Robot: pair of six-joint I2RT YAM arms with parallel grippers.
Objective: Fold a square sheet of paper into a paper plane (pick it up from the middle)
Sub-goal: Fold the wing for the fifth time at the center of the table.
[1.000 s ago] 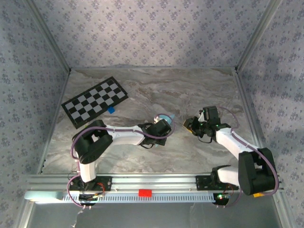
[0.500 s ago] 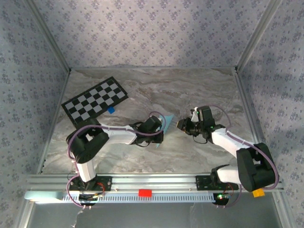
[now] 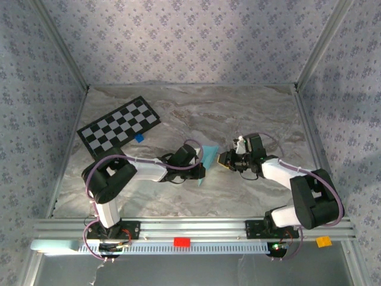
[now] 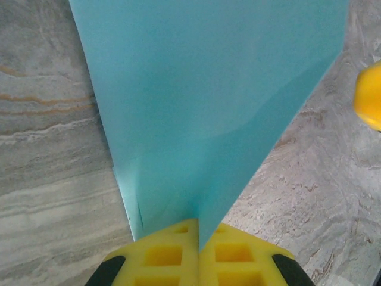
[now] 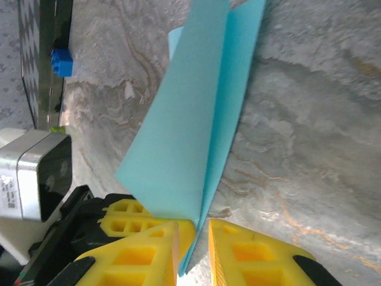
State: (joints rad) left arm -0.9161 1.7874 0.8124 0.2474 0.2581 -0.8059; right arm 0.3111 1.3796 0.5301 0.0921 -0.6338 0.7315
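Square sheet of paper (image 3: 208, 156): light sky-blue, plain, folded over into two leaves. Location: middle of the marbled grey tabletop (image 3: 250, 113), between the two grippers. Attitude: stands on edge. In the top view its long axis runs from near to far, leaning slightly right at the far end. In the right wrist view the two leaves spread apart in a narrow V away from the fingers.

Left gripper (image 4: 198, 229): yellow fingers pressed together on the sheet's lower edge, pinching both leaves.

Right gripper (image 5: 193, 229): yellow fingers stand a narrow gap apart with nothing between them, short of the sheet. They do not press on it.

Checkerboard card (image 3: 119, 127): black and white, flat at the far left of the tabletop, well apart from the sheet.

Small blue block (image 3: 139, 137): just beside the card's near right edge.

Silver camera housing (image 5: 36, 173): on the left wrist; carries a small label, too small to read.
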